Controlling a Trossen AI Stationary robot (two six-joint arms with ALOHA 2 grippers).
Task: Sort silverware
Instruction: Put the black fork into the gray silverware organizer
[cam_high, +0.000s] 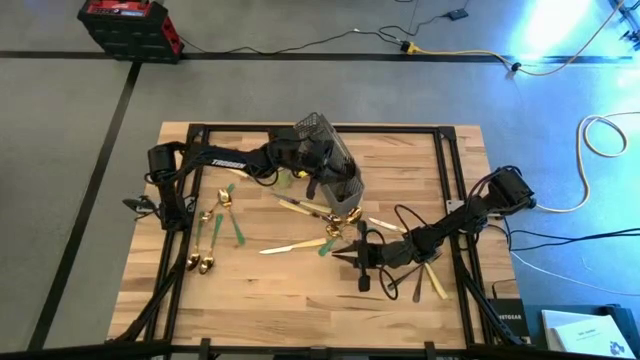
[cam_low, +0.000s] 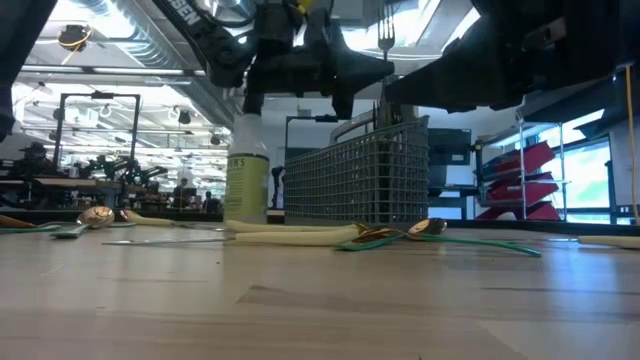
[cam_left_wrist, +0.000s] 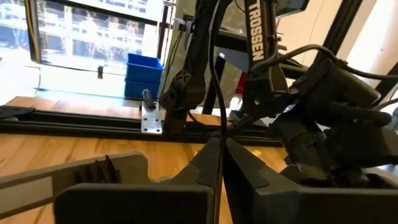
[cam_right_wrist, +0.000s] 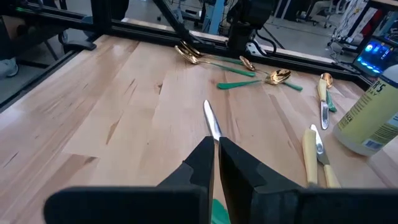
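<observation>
The silverware lies scattered on the wooden table: gold spoons with green handles (cam_high: 210, 235) at the left and cream-handled knives (cam_high: 310, 208) in the middle. The grey mesh caddy (cam_high: 335, 165) stands at the far middle. My left gripper (cam_left_wrist: 217, 142) is level above the caddy, shut on a slim dark fork (cam_low: 385, 40). My right gripper (cam_right_wrist: 214, 142) is over the table's near middle, shut on nothing. My left gripper pinches the fork's thin stem (cam_left_wrist: 213, 118) between its two fingertips, coming in level with the fingers across the stem. The fork stands upright with its tines (cam_low: 385, 35) up. Its lower end reaches down to the caddy's top (cam_low: 383, 118). My right gripper holds nothing between its two fingers. The silver blade (cam_right_wrist: 210, 121) of a cream-handled knife on the table shows ahead of the fingertips and a bit of another piece's green handle (cam_right_wrist: 217, 211) shows beneath them. The fingers slant slightly down, and the blade lies on the wood.
A spray bottle (cam_low: 245, 180) with yellow-green liquid stands beside the caddy. The grey caddy's rim shows close beside my left fingers. More spoons (cam_right_wrist: 249, 68) and knives (cam_right_wrist: 314, 155) lie ahead of my right gripper. Black frame rails (cam_high: 320, 128) edge the table.
</observation>
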